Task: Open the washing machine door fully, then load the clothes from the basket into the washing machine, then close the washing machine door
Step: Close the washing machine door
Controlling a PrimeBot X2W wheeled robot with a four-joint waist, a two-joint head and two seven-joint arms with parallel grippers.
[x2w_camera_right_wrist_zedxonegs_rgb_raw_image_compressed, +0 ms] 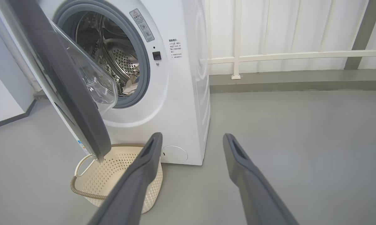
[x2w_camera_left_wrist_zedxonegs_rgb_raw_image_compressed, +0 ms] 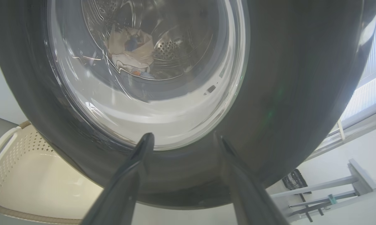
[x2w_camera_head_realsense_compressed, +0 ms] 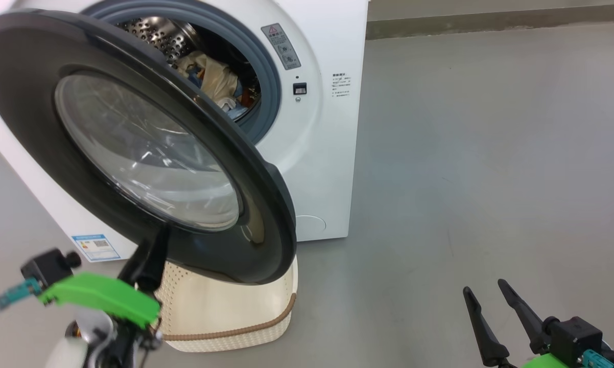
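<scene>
Left gripper [x2w_camera_left_wrist_zedxonegs_rgb_raw_image_compressed: 184,137]: fingers spread wide, holding nothing, tips right up at the lower black rim of the washing machine door [x2w_camera_head_realsense_compressed: 26,102].
Right gripper [x2w_camera_head_realsense_compressed: 485,287]: also wide and empty, low over the grey floor [x2w_camera_head_realsense_compressed: 465,153], well apart from the door.
Basket [x2w_camera_head_realsense_compressed: 220,306]: cream, perforated, brown woven rim, sitting on the floor under the door's bottom edge; looks emptied.
Door: half-swung, glossy black ring around a bulging clear bowl.
Clothes [x2w_camera_head_realsense_compressed: 210,76]: bundled deep in the steel drum [x2w_camera_head_realsense_compressed: 159,33], cream cloth showing most, flashes of blue and orange, apparently clear of the grey gasket [x2w_camera_head_realsense_compressed: 266,76].
Step in hand: closing, by the look of it.
Doing it well: push on the black rim, not the glass; follow the hinge's arc; finish firmly on the latch side; mind the basket below.
</scene>
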